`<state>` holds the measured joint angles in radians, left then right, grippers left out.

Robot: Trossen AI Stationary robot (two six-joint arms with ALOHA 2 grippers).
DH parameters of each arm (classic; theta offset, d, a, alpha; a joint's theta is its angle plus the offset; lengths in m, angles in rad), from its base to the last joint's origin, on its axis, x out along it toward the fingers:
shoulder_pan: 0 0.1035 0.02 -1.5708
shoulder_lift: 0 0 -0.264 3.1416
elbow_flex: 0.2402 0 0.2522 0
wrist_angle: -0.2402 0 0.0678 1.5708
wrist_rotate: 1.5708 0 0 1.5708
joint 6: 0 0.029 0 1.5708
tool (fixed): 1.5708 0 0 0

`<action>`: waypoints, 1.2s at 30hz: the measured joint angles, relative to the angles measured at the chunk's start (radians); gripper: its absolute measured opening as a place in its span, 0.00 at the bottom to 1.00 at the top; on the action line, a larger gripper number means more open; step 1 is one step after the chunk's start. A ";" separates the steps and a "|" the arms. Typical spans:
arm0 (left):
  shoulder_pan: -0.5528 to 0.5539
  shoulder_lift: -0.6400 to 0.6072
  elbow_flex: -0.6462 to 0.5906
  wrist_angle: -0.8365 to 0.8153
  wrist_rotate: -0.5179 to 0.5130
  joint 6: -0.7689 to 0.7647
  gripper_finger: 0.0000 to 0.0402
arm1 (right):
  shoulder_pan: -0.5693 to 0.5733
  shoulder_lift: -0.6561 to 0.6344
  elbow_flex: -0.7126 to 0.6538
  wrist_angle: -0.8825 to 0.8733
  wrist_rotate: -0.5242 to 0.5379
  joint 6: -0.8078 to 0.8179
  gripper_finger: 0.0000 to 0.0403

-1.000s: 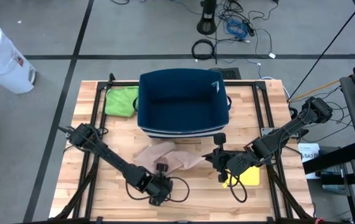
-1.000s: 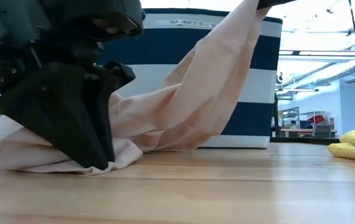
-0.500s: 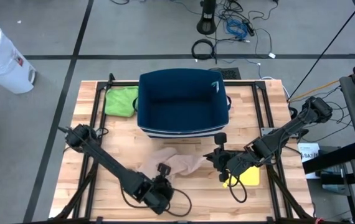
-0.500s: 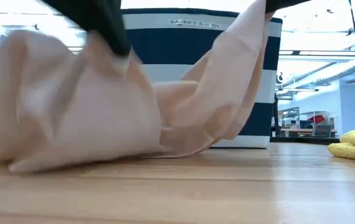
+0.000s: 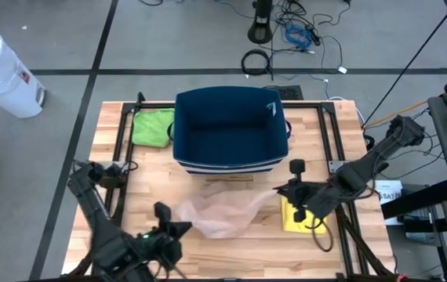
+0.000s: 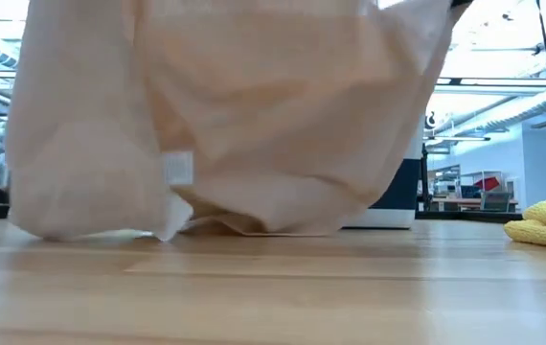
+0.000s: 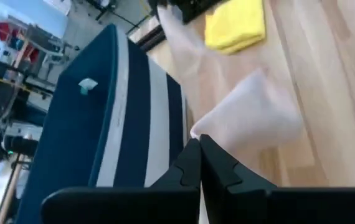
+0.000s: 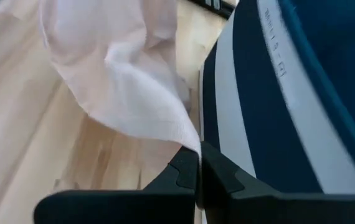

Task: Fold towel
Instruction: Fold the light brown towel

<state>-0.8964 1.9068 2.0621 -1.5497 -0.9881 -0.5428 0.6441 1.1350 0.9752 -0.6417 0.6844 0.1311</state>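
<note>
Peach towel (image 5: 222,211) stretched left-right between left end effector (image 5: 178,229), right end effector (image 5: 285,190).

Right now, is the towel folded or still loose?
Loose: the towel hangs bunched between both end effectors, left and right, unfolded.

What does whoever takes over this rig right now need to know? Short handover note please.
Left gripper: shut on one edge of the towel, near the table's front-left.
Right gripper: shut on the opposite edge, just in front of the basket, above the yellow cloth.
Towel: peach, hanging stretched between the two grippers, its lowest part brushing the table in the low view.
Other items: green cloth left of the basket, untouched.
Done: both edges gripped, towel lifted.
Left: spread it flat, then make every fold; none is visible yet.
</note>
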 joint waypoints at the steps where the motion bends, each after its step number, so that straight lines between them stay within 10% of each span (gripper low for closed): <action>1: -0.002 -0.001 -0.001 -0.025 0.021 -0.034 0.00 | 0.007 -0.017 0.000 -0.005 -0.004 0.010 0.00; 6: 0.053 0.005 -0.115 -0.012 0.270 -0.164 0.00 | 0.015 -0.066 0.001 -0.063 -0.098 0.092 0.00; 19: 0.214 0.004 -0.777 0.407 0.358 -0.271 0.24 | 0.011 0.120 0.000 -0.222 -0.209 0.278 0.00; 27: 0.177 -0.051 -0.712 0.375 0.140 -0.253 0.36 | 0.006 0.225 0.000 -0.228 -0.204 0.295 0.00; 36: 0.043 -0.149 -0.677 0.604 0.237 -0.031 0.38 | -0.015 0.235 0.000 -0.187 -0.187 0.266 0.00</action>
<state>-0.8530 1.7583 1.3849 -0.9458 -0.7516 -0.5743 0.6289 1.3697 0.9749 -0.8287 0.4973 0.3971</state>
